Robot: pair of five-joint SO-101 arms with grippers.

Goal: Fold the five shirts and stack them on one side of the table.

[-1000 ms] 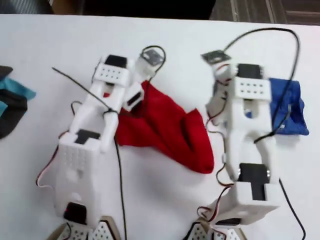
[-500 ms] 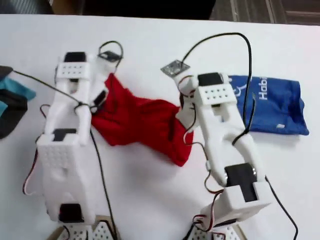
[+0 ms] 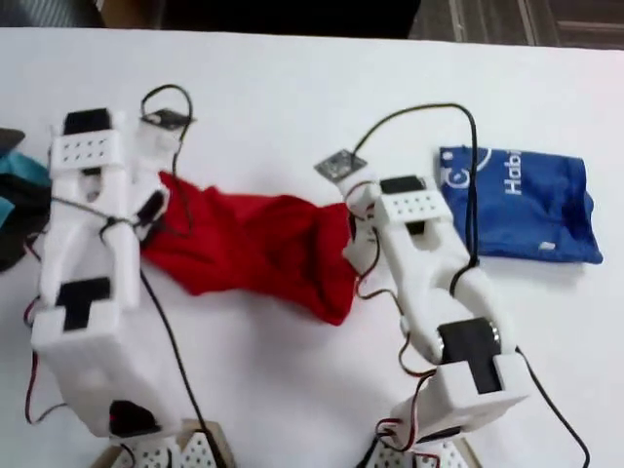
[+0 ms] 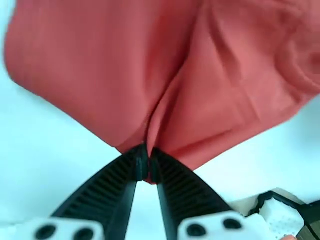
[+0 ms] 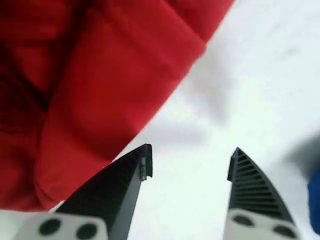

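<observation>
Left claw [image 4: 147, 167]: pressed tight together, and it's got a pinch of the red shirt [image 4: 165, 75] right at the tips. The cloth puckers into a sharp crease running up from the grip.
Left arm: standing far over on its own side of the worktop [image 3: 292, 88], claw down at the shirt's left end.
Right claw [image 5: 190, 162]: spread wide, nothing between the fingers. One tip sits right at the red hem, the other is over bare white worktop.
Right arm: in the middle of the worktop, between the red shirt and the blue shirt [image 3: 522, 205].
Red shirt: rumpled, drawn out long across the worktop from one arm to the other, with folds bunched along its length. The right end droops to a point towards the front edge, just beside the right arm.
Blue shirt: folded into a neat rectangle, lying flat on the right side, apart from the red one.
Dark and teal cloth [image 3: 15, 195]: a heap at the far left edge, cut off, tucked just beside the left arm.
Cable [image 3: 468, 146]: a black loop arcs over the right arm and crosses the blue shirt's near corner.
</observation>
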